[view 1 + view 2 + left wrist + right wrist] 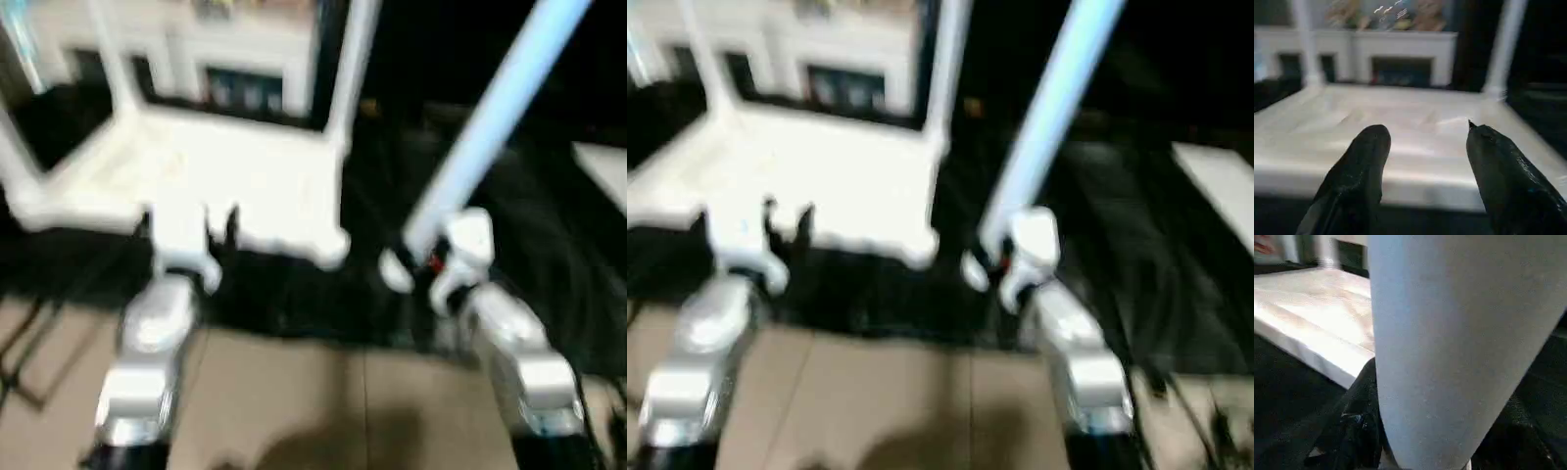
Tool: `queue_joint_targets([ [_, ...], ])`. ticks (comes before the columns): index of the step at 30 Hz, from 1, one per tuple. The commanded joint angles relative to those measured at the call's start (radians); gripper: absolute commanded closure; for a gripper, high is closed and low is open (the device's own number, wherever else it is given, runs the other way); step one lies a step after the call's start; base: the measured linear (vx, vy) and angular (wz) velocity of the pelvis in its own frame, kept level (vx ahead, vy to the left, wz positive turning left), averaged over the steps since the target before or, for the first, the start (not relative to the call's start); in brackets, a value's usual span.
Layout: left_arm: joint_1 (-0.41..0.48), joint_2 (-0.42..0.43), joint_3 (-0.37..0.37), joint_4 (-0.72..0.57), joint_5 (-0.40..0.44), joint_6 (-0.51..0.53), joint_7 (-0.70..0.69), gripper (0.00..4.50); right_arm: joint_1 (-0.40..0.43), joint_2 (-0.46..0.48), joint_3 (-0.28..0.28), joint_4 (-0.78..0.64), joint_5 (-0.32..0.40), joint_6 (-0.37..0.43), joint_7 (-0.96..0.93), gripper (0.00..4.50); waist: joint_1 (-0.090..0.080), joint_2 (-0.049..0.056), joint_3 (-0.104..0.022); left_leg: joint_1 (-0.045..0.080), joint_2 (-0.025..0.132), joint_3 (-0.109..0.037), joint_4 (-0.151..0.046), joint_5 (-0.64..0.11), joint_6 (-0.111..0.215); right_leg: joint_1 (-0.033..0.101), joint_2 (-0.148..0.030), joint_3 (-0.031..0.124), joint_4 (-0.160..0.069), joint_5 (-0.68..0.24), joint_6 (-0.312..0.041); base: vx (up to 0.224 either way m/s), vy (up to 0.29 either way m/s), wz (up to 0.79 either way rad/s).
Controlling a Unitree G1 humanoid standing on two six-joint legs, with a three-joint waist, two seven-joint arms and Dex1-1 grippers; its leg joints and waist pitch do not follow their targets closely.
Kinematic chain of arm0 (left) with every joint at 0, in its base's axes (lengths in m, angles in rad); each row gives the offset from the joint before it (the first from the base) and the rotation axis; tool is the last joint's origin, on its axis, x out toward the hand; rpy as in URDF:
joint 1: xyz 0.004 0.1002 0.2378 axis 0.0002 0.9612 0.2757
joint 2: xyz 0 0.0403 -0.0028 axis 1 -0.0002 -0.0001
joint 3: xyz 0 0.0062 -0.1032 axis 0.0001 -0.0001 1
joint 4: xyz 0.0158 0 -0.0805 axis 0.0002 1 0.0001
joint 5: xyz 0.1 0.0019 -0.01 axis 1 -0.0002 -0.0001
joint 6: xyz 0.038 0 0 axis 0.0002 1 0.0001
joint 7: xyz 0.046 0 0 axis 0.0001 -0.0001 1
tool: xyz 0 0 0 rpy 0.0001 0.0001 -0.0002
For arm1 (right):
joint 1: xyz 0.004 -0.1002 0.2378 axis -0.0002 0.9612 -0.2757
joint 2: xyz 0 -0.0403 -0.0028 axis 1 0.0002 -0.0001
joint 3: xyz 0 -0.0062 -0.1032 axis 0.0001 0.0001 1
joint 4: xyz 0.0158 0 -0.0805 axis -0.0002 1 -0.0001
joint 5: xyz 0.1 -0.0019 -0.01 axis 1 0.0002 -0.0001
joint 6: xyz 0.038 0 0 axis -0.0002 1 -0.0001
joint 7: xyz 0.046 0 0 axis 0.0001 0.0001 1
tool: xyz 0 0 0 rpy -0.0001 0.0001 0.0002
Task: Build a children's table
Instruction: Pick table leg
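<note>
Left eye view has the white tabletop (225,186) lying upside down on the dark mat (294,294), centre-left of frame, with legs (345,73) rising from its far corners. Left claw (186,227) hovers at its near edge, fingers (1359,171) spread wide, gripping nothing. Right claw (423,264) clamps a loose leg (495,122) slanting up to the upper right. No readable writing anywhere.

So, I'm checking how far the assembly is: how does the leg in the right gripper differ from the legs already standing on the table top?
The held leg leans at a slant, off the table top and clamped in the right gripper. The fitted legs stand upright in the top's corners, touched by no gripper. All are white tapered tubes.
</note>
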Motion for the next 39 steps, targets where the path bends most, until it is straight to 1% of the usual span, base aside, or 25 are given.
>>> queue_joint_targets([
  [1,-0.023,0.002,-0.005,0.008,0.005,-0.004,0.007,1.6,0.006,-0.011,-0.008,-0.005,0.008,-0.003,0.005,2.61,0.018,0.029,-0.018,0.021,0.057,-0.006,-0.028,-0.291,0.008,0.022,-0.191,0.112,-0.274,-0.775,-0.132,0.081,0.039,0.01],
  [2,-0.023,0.004,-0.004,0.009,0.005,-0.004,0.006,1.6,0.007,-0.012,-0.006,-0.005,0.007,-0.005,0.005,2.61,0.02,0.017,-0.023,0.003,0.057,0.006,-0.043,-0.225,0.019,0.043,-0.177,0.104,-0.271,-0.738,-0.121,0.081,0.039,0.01],
  [3,-0.027,0.009,0.002,0.015,0.004,-0.006,0.004,1.6,0.012,-0.009,-0.004,-0.008,0.006,-0.004,0.0,2.61,0.027,0.034,-0.055,0.003,0.069,0.008,-0.127,-0.126,0.022,0.077,-0.082,0.059,-0.228,-0.419,-0.095,0.131,0.075,-0.02],
  [4,-0.032,0.013,0.006,0.019,0.001,-0.003,0.002,1.6,0.017,-0.001,-0.008,-0.011,0.014,0.0,-0.005,2.61,0.001,0.055,-0.085,0.087,0.098,-0.038,-0.166,-0.103,0.074,0.031,-0.029,0.035,-0.154,-0.15,-0.089,0.159,0.069,0.09],
  [6,-0.037,0.019,0.009,0.021,-0.003,-0.002,0.0,1.6,0.024,0.007,-0.01,-0.013,0.019,0.0,-0.006,2.61,-0.04,0.062,-0.087,0.15,0.143,-0.114,-0.194,-0.184,0.184,-0.053,-0.003,0.04,-0.062,-0.056,-0.056,0.162,0.055,0.06],
  [7,-0.039,0.02,0.009,0.022,-0.004,-0.001,-0.001,1.6,0.026,0.007,-0.01,-0.012,0.019,-0.001,-0.005,2.61,-0.056,0.048,-0.098,0.178,0.162,-0.152,-0.186,-0.138,0.332,-0.11,-0.012,0.066,-0.009,-0.028,0.01,0.184,-0.008,-0.14],
  [9,-0.038,0.025,0.005,0.021,-0.001,-0.001,-0.011,1.6,0.034,0.009,-0.006,-0.009,0.018,-0.003,-0.009,2.61,-0.063,0.031,-0.091,0.151,0.141,-0.128,-0.17,0.017,0.48,-0.161,-0.035,0.105,0.012,0.056,0.058,0.162,-0.03,-0.13],
  [10,-0.032,0.027,0.001,0.012,0.0,0.004,-0.017,1.6,0.039,0.014,-0.01,-0.007,0.022,-0.004,-0.017,2.61,-0.071,0.004,-0.096,0.114,0.076,-0.076,-0.149,0.038,0.429,-0.144,-0.057,0.141,-0.067,0.178,0.02,0.115,-0.079,-0.01],
  [11,-0.03,0.027,0.0,0.01,-0.001,0.006,-0.018,1.6,0.039,0.016,-0.011,-0.006,0.022,-0.005,-0.02,2.61,-0.035,-0.048,-0.083,0.004,-0.037,0.019,-0.094,-0.099,0.306,-0.034,-0.093,0.214,-0.174,0.05,0.003,0.115,-0.079,-0.01],
  [12,-0.027,0.03,-0.002,0.006,-0.002,0.008,-0.022,1.6,0.039,0.019,-0.015,-0.004,0.022,-0.005,-0.028,2.61,-0.015,-0.046,-0.087,-0.028,-0.06,0.018,-0.023,-0.112,0.266,0.017,-0.153,0.269,-0.202,-0.071,-0.033,0.114,-0.085,0.09],
  [13,-0.025,0.031,-0.003,0.003,-0.003,0.009,-0.025,1.6,0.039,0.021,-0.017,-0.002,0.021,-0.004,-0.033,2.61,0.003,-0.04,-0.095,-0.094,-0.029,-0.02,0.034,0.015,0.127,0.069,-0.174,0.258,-0.195,-0.13,-0.161,0.126,-0.059,0.0],
  [15,-0.023,0.037,-0.006,0.002,-0.007,0.009,-0.034,1.6,0.036,0.024,-0.021,0.003,0.018,-0.005,-0.039,2.61,0.002,-0.021,-0.087,-0.104,-0.009,-0.024,0.017,0.066,0.088,0.059,-0.158,0.235,-0.195,-0.038,-0.241,0.127,-0.043,-0.04],
  [16,-0.023,0.04,-0.008,0.003,-0.009,0.008,-0.038,1.6,0.035,0.026,-0.021,0.006,0.016,-0.006,-0.041,2.61,-0.004,0.029,-0.078,-0.054,0.029,-0.015,-0.103,0.124,0.094,0.029,-0.082,0.131,-0.198,-0.078,-0.247,0.13,0.023,0.02],
  [18,-0.024,0.048,-0.008,0.005,-0.009,0.012,-0.045,1.6,0.033,0.025,-0.021,0.007,0.012,-0.004,-0.045,2.61,-0.038,0.072,-0.075,0.022,0.083,-0.074,-0.175,-0.026,0.136,-0.033,0.014,0.072,-0.114,-0.07,-0.15,0.138,0.048,0.0],
  [19,-0.025,0.049,-0.006,0.008,-0.011,0.011,-0.048,1.6,0.033,0.024,-0.021,0.002,0.013,-0.001,-0.045,2.61,-0.063,0.076,-0.105,0.142,0.135,-0.152,-0.166,-0.143,0.274,-0.138,0.013,0.075,-0.006,-0.023,-0.06,0.156,0.051,-0.02],
  [23,-0.033,0.053,-0.006,0.029,-0.032,0.019,-0.075,1.6,0.043,0.015,-0.026,-0.02,0.014,0.007,-0.048,2.61,-0.062,0.039,-0.097,0.107,0.094,-0.094,-0.144,0.073,0.451,-0.19,-0.024,0.114,-0.02,0.174,0.033,0.125,0.005,0.07],
  [24,-0.033,0.054,-0.006,0.03,-0.035,0.02,-0.078,1.6,0.044,0.014,-0.026,-0.021,0.014,0.008,-0.048,2.61,-0.053,0.027,-0.089,0.066,0.056,-0.055,-0.126,0.091,0.417,-0.169,-0.042,0.136,-0.075,0.246,0.008,0.084,-0.064,0.07],
  [25,-0.036,0.058,-0.011,0.048,-0.079,0.021,-0.134,1.6,0.045,0.012,-0.033,-0.03,0.012,0.002,-0.052,2.61,0.006,-0.014,-0.066,-0.019,-0.027,-0.003,-0.057,-0.033,0.225,-0.075,-0.165,0.246,-0.201,0.013,0.016,0.051,-0.075,0.12],
  [26,-0.036,0.058,-0.011,0.048,-0.079,0.021,-0.134,1.6,0.045,0.012,-0.033,-0.03,0.012,0.002,-0.052,2.61,0.006,-0.014,-0.066,-0.019,-0.027,-0.003,-0.057,-0.033,0.225,-0.075,-0.165,0.246,-0.201,0.013,0.016,0.051,-0.075,0.12],
  [27,-0.037,0.061,-0.013,0.059,-0.102,0.014,-0.165,1.6,0.044,0.011,-0.036,-0.032,0.01,-0.006,-0.054,2.61,0.019,-0.022,-0.102,-0.042,-0.004,-0.021,-0.103,0.159,0.104,-0.028,-0.114,0.218,-0.127,0.135,0.023,0.044,-0.083,0.02],
  [30,-0.058,0.123,-0.05,0.149,-0.158,-0.043,-0.37,1.31,0.026,0.002,-0.047,-0.023,0.027,-0.009,-0.034,2.61,-0.001,-0.002,-0.099,-0.014,-0.001,-0.009,-0.113,0.293,0.075,-0.075,-0.041,0.174,-0.099,0.518,-0.063,0.035,-0.075,0.01],
  [35,-0.154,0.218,-0.115,0.322,-0.103,-0.132,-0.554,1.13,0.001,-0.035,-0.055,-0.003,0.028,-0.004,-0.014,2.61,-0.003,0.038,-0.084,0.005,0.039,-0.003,-0.148,-0.019,0.02,-0.088,-0.049,0.159,-0.13,0.175,-0.174,0.0,0.0,0.0],
  [36,-0.196,0.241,-0.136,0.385,-0.093,-0.156,-0.616,1.13,-0.009,-0.048,-0.056,0.005,0.029,-0.003,-0.003,2.61,-0.007,0.029,-0.076,0.008,0.038,0.004,-0.155,-0.086,0.018,-0.094,-0.044,0.159,-0.149,0.087,-0.162,-0.069,0.005,0.09],
  [37,-0.26,0.271,-0.171,0.48,-0.082,-0.2,-0.723,1.13,-0.024,-0.069,-0.052,0.018,0.025,-0.005,0.015,2.61,-0.009,0.062,-0.071,0.022,0.041,0.002,-0.164,-0.244,-0.028,-0.1,-0.05,0.161,-0.156,-0.084,-0.145,-0.097,0.013,0.08],
  [39,-0.34,0.301,-0.228,0.605,-0.063,-0.26,-0.863,1.13,-0.036,-0.097,-0.044,0.032,0.015,-0.013,0.049,2.61,-0.012,0.048,-0.063,0.026,0.036,0.004,-0.171,-0.31,-0.032,-0.1,-0.055,0.162,-0.183,-0.238,-0.102,-0.099,0.017,0.07],
])
